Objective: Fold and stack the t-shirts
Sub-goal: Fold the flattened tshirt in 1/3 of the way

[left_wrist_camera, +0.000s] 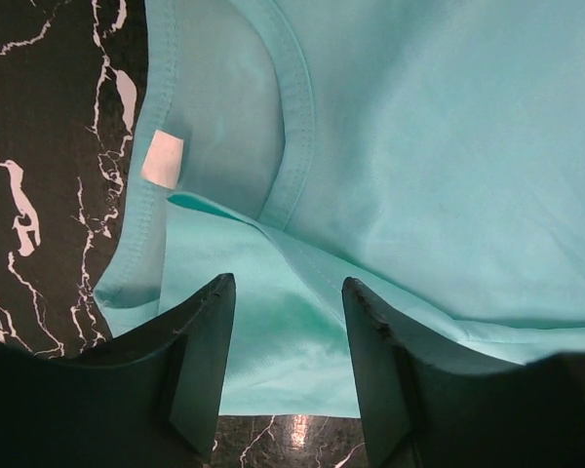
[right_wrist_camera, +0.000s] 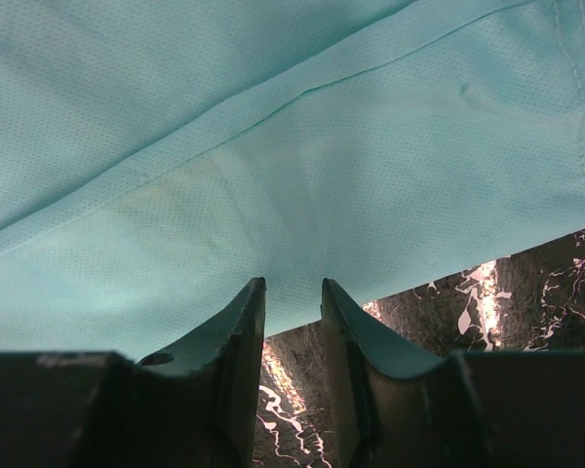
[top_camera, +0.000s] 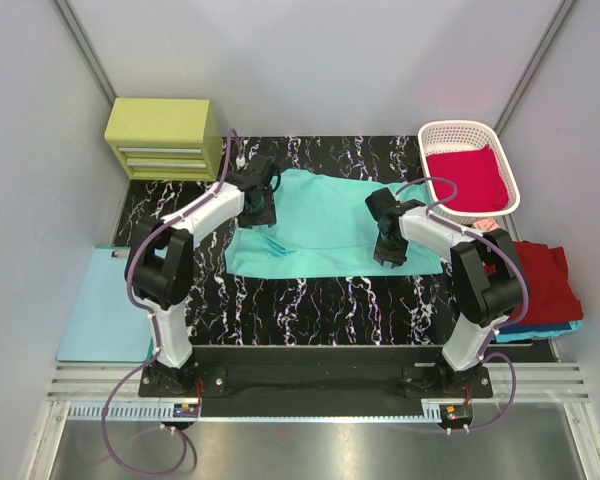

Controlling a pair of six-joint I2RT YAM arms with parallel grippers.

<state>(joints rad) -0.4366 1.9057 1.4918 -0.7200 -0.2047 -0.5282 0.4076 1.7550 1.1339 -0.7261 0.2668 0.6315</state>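
The mint-teal t-shirt lies spread on the black marble table. My left gripper hangs over its left part, near the collar. In the left wrist view the jaws stand half open and empty over the cloth, with the collar and its white label just ahead. My right gripper is at the shirt's near right edge. In the right wrist view its jaws are narrowly open over the cloth's edge, with nothing between them. A crimson shirt lies in the basket. A dark red shirt lies on a blue one at the right.
The white lattice basket stands at the back right. A yellow-green drawer box stands at the back left. A pale blue clipboard lies off the table's left edge. Grey walls close in both sides.
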